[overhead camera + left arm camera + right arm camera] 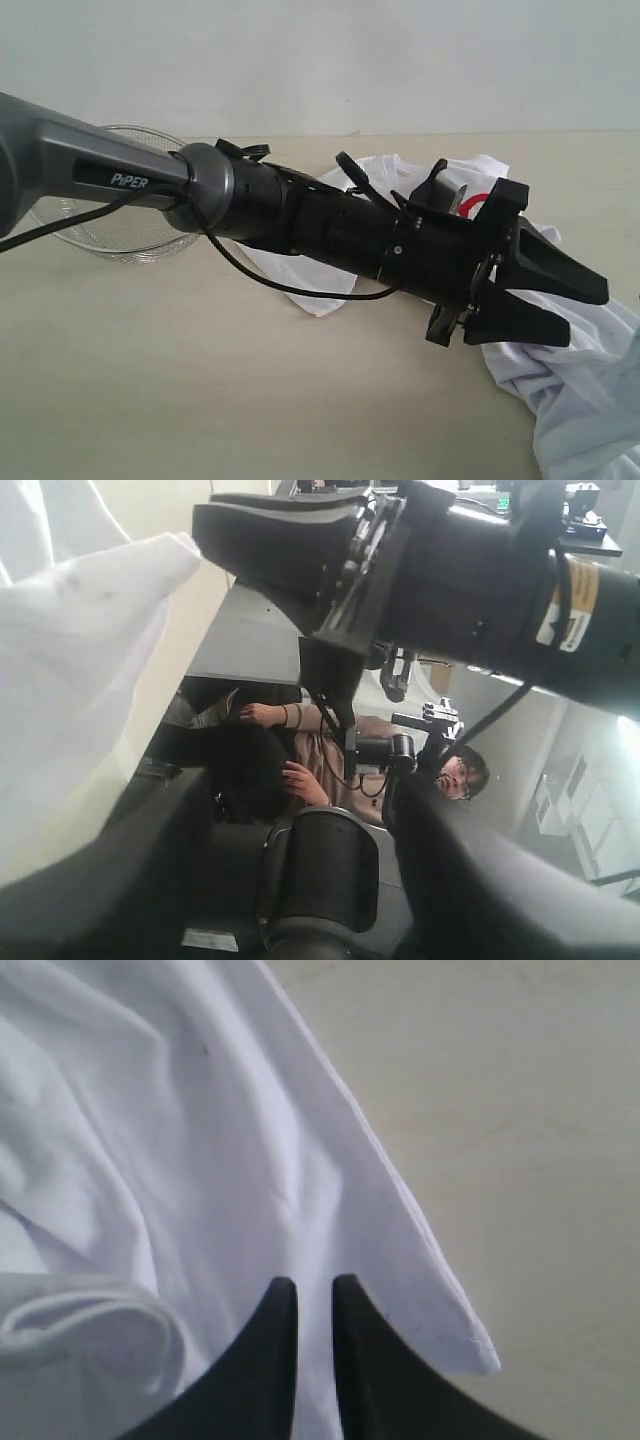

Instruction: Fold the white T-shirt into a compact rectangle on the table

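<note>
- Exterior view: the left gripper [587,312] hangs over the white T-shirt [590,400], jaws spread and holding nothing. The shirt lies bunched toward the right edge of the table [200,380], running down to its near right corner. A wire basket [110,235] sits at the far left.
- Left wrist view: a raised flap of shirt stands alongside, with no cloth between the wide-set jaws.
- Right wrist view: the right gripper [315,1295] has its jaws almost together. Creases run into the tips, so it looks pinched on the shirt near a hem corner.
- I'd call this the spreading-out step, with no fold made yet. Next, the left gripper needs to come down on a matching edge and close, so both can pull the cloth flat.
</note>
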